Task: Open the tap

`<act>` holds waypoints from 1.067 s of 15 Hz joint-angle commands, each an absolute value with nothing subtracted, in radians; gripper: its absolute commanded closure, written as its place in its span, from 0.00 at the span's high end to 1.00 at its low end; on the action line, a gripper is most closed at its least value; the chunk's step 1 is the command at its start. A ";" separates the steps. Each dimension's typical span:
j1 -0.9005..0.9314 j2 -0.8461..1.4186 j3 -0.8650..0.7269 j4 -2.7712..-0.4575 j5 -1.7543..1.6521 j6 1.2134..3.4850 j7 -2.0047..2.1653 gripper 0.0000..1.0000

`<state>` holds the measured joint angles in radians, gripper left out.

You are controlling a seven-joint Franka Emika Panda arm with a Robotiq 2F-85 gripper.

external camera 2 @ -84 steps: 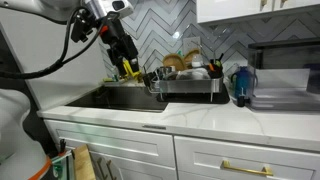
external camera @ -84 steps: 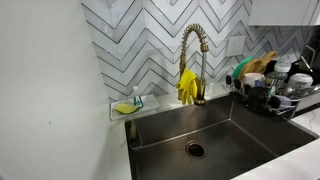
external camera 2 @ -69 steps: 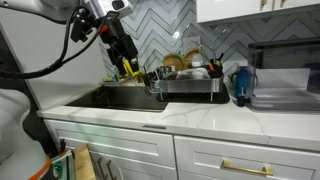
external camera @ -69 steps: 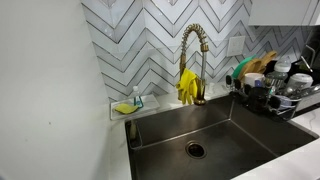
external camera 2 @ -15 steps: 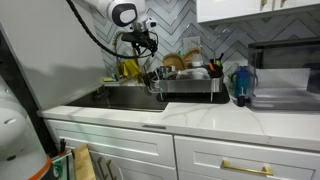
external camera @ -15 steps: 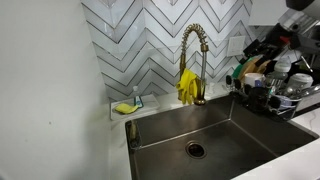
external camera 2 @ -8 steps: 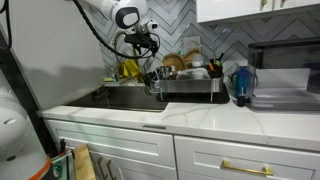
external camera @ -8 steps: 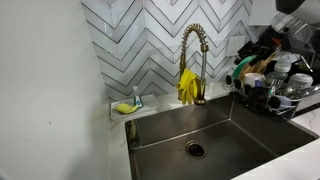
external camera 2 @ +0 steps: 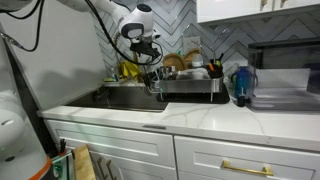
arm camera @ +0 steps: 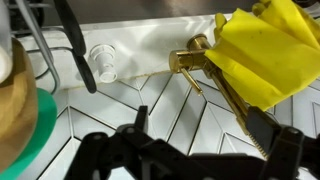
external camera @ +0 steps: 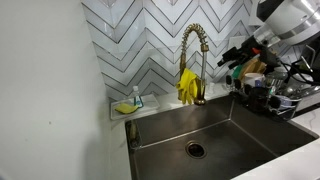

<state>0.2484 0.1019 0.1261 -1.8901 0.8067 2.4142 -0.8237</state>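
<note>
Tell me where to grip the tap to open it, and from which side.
Probably the slim lever at the base of the tap, approached from the dish rack side: the yellow gloves drape the stem's other side, leaving the lever bare.

A: What moved?
B: The arm [external camera: 285,18]. In an exterior view it was not there at first. Then it came in at the upper right, and now it fills more of that corner.
A: And the claw [external camera: 230,56]?
B: It slid left, closer to the tap [external camera: 194,60]. In an exterior view the claw [external camera 2: 150,50] has gone a bit right.
</note>
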 commanded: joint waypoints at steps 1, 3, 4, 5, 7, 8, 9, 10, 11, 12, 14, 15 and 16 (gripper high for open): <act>0.212 0.199 0.178 -1.797 0.825 2.384 -0.855 1.00; 0.214 0.247 0.196 -1.748 0.777 2.378 -0.822 1.00; 0.215 0.266 0.206 -1.725 0.765 2.369 -0.821 1.00; 0.218 0.286 0.213 -1.704 0.741 2.361 -0.805 1.00; 0.219 0.317 0.224 -1.671 0.688 2.334 -0.770 1.00; 0.224 0.332 0.224 -1.660 0.643 2.327 -0.732 1.00; 0.224 0.348 0.229 -1.645 0.612 2.322 -0.713 1.00; 0.228 0.363 0.231 -1.629 0.567 2.319 -0.680 1.00; 0.232 0.380 0.233 -1.613 0.525 2.320 -0.653 1.00; 0.235 0.394 0.237 -1.600 0.484 2.330 -0.626 1.00; 0.231 0.427 0.257 -1.566 0.430 2.349 -0.601 1.00; 0.231 0.444 0.268 -1.545 0.417 2.360 -0.594 1.00; 0.232 0.459 0.276 -1.525 0.400 2.365 -0.584 1.00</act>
<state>0.2336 0.4010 0.2470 -1.5977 0.4664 2.3524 -0.6321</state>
